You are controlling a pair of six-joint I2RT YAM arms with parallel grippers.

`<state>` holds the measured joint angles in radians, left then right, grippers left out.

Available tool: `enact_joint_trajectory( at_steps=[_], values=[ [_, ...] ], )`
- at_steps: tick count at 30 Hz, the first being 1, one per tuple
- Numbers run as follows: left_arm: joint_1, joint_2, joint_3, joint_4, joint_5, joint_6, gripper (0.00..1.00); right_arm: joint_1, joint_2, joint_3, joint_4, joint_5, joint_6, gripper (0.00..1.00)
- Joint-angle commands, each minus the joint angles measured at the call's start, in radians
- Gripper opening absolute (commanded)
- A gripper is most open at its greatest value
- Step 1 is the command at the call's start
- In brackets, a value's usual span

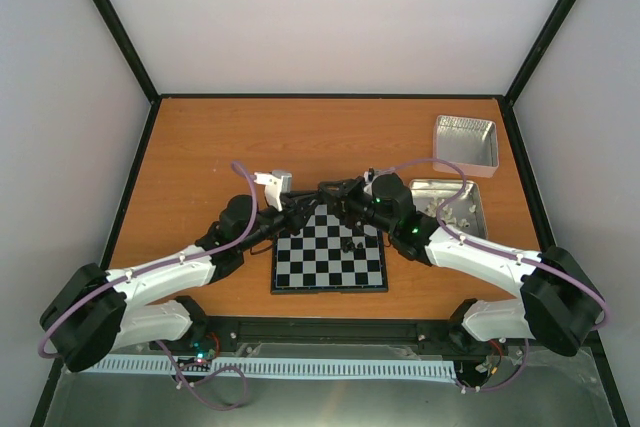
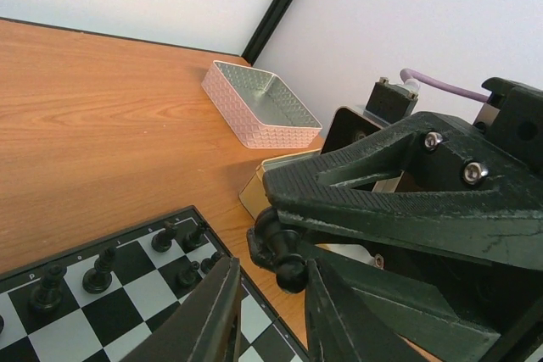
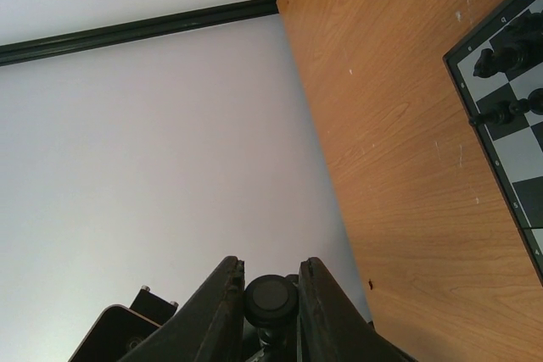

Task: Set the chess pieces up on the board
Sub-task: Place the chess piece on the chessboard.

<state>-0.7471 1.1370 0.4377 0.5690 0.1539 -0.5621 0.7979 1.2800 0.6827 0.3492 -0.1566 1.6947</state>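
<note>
The right fingers (image 3: 231,292) pinch one black chess piece (image 3: 271,297) high above the board (image 1: 330,259), which lies by the tabletop's (image 1: 200,147) near edge. The left fingers (image 2: 221,298) are a little open and hold nothing.

Right pincer (image 2: 288,231) gripping a black piece (image 2: 281,253), left pincer (image 2: 270,320) parted, board (image 2: 68,332) corner

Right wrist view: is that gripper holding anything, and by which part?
Yes: the right gripper pinches a black chess piece by its round end; whether that is head or base cannot be told.
</note>
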Motion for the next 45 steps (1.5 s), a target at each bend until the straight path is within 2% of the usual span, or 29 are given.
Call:
enact_joint_trajectory(
  at_steps=[1, 8, 12, 16, 20, 23, 25, 30, 34, 38, 45],
  values=[
    [0.003, 0.002, 0.035, 0.016, -0.012, 0.021, 0.23, -0.006, 0.001, -0.011, 0.029, -0.025, 0.0, 0.19],
    [0.003, -0.001, 0.039, 0.007, -0.015, 0.026, 0.17, -0.006, 0.007, -0.013, 0.03, -0.034, -0.004, 0.18],
    [0.003, -0.011, 0.04, -0.005, -0.023, 0.032, 0.07, -0.006, 0.008, -0.014, 0.021, -0.036, -0.01, 0.19],
    [0.003, -0.018, 0.059, -0.067, -0.04, 0.043, 0.02, -0.006, 0.007, -0.017, 0.003, -0.029, -0.026, 0.2],
    [0.003, -0.024, 0.112, -0.252, -0.053, 0.062, 0.01, -0.009, -0.008, -0.008, -0.078, 0.005, -0.084, 0.35],
    [0.003, -0.026, 0.162, -0.43, -0.049, 0.084, 0.01, -0.025, -0.03, -0.008, -0.14, 0.03, -0.149, 0.51],
    [0.002, -0.017, 0.206, -0.572, -0.042, 0.108, 0.01, -0.043, -0.053, 0.0, -0.217, 0.047, -0.207, 0.56],
    [0.003, 0.077, 0.36, -0.957, -0.058, 0.128, 0.01, -0.083, -0.14, -0.012, -0.446, 0.15, -0.345, 0.57],
    [0.003, 0.205, 0.5, -1.171, -0.11, 0.135, 0.01, -0.091, -0.249, -0.074, -0.564, 0.266, -0.387, 0.57],
    [0.003, 0.344, 0.637, -1.283, -0.113, 0.162, 0.01, -0.094, -0.345, -0.115, -0.643, 0.353, -0.41, 0.57],
    [0.005, 0.569, 0.84, -1.393, -0.178, 0.176, 0.01, -0.098, -0.439, -0.136, -0.694, 0.408, -0.448, 0.57]
  ],
)
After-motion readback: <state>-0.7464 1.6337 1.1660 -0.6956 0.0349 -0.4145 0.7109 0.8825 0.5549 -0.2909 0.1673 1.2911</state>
